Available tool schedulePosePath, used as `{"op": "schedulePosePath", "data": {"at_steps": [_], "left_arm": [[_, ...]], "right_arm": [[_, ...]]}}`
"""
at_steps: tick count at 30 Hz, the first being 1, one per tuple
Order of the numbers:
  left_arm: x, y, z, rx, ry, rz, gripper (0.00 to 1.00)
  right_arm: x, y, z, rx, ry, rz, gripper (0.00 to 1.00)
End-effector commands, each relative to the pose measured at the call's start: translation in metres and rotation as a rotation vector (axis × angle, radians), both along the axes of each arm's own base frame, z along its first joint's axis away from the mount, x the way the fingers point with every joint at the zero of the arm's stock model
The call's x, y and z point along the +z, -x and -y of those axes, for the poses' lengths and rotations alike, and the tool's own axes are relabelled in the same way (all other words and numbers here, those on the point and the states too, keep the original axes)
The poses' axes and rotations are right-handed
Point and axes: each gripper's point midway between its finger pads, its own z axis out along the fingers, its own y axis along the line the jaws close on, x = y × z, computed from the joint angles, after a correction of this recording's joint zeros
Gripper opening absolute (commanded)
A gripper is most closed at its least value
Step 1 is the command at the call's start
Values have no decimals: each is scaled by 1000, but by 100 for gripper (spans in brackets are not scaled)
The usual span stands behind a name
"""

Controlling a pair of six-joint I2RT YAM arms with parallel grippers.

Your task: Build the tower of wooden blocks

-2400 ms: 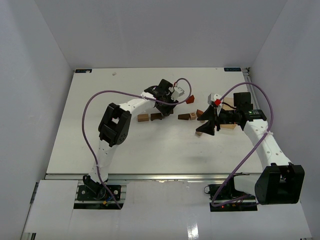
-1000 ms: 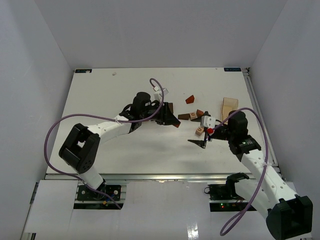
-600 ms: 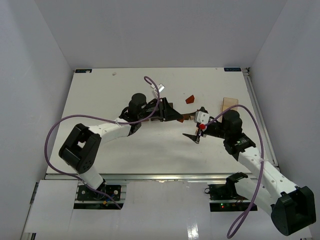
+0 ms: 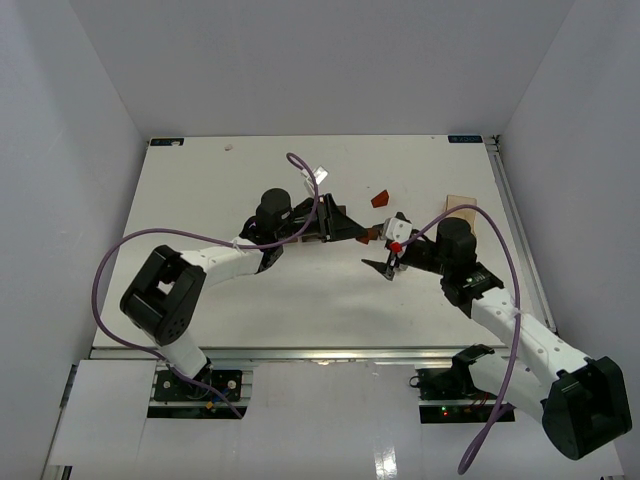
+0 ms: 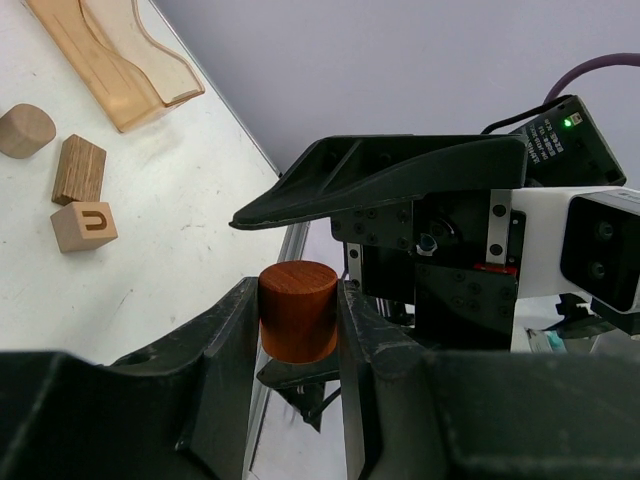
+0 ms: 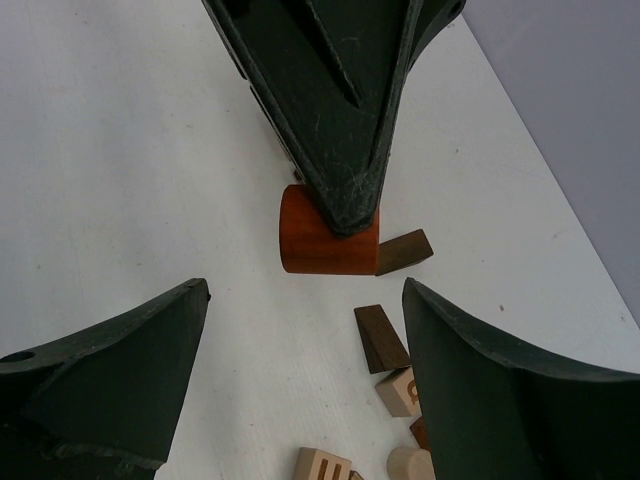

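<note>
From above, the left gripper reaches over mid-table; the right gripper is just right of it, tips turned toward it; a red wedge lies beyond it, and the pale slab is farther off to its right; what it carries cannot be made out here.

From the left wrist, the left gripper is clenched on a red-brown cylinder; a finger of the right gripper hangs just above; off to its left on the table lie the blocks for the wood block tower, unstacked, among them a lettered cube, with the slab past them.

From the right wrist, the right gripper is spread wide and holds nothing; the left gripper comes in opposite, cylinder at its tip, a dark wedge just beside it.

This looks like a hand-over, or placing of the first piece. Next, the right fingers should straddle the cylinder clear of the left's, and close before the left lets go.
</note>
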Motion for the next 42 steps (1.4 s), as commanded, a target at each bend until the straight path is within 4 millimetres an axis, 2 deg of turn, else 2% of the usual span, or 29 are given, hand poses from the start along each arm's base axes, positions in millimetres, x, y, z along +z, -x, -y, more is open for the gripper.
{"op": "schedulePosePath", "data": {"at_steps": [1,10,14,21,24,28,32,37,42], "left_arm": [[7,1,1,-15,22,19,9],[3,-1,3,-21,17,13,9],[0,-4,5,-26,12,8,10],[7,-10,10,-26,16,23,10],[8,-11,10,-25,18,26,10],[8,-11,10,-23,16,26,10],[7,-11,10,-26,16,24,10],[6,-10,9,-27,15,18,11],[7,-10,10,-32,20,14,12]], "right_arm": [[39,-10,-7,2,-46,100,82],[56,-18,-11,0,-54,120,71],[53,-15,-12,13,-48,107,64],[43,-12,-12,28,-27,88,56],[42,-14,-11,20,-22,85,56],[37,-16,-9,4,-13,86,65],[36,-17,-9,-3,-11,88,64],[35,-18,-10,0,-8,87,56],[32,-20,-11,0,-2,73,44]]}}
